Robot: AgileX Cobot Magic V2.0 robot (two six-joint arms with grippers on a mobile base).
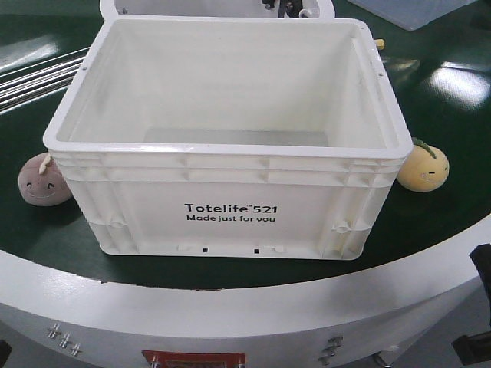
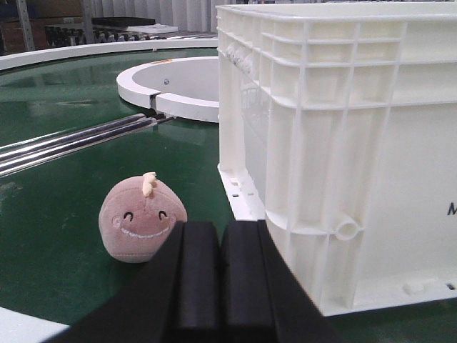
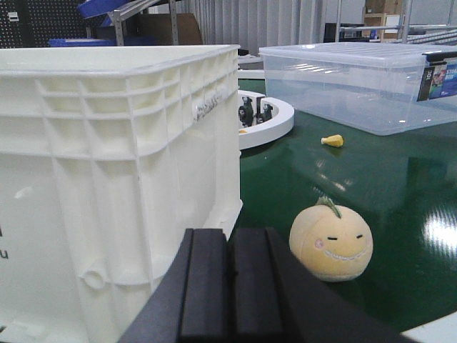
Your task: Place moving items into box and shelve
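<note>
White box (image 1: 230, 184), open-topped; pink plush (image 1: 42, 182) left of it, yellow plush (image 1: 423, 167) right. Left gripper (image 2: 220, 239), right gripper (image 3: 230, 246): both clenched, empty.

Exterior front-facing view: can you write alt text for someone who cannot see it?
An open white Totelife tote stands in the middle of a green table, with nothing visible inside it. A pink-brown plush toy sits on the table beside its left wall and a yellow-orange plush toy with a green leaf beside its right wall, both outside the tote.

Clear plastic bin (image 3: 357, 93), metal rods (image 2: 71, 142), white ring (image 2: 168, 103)
</note>
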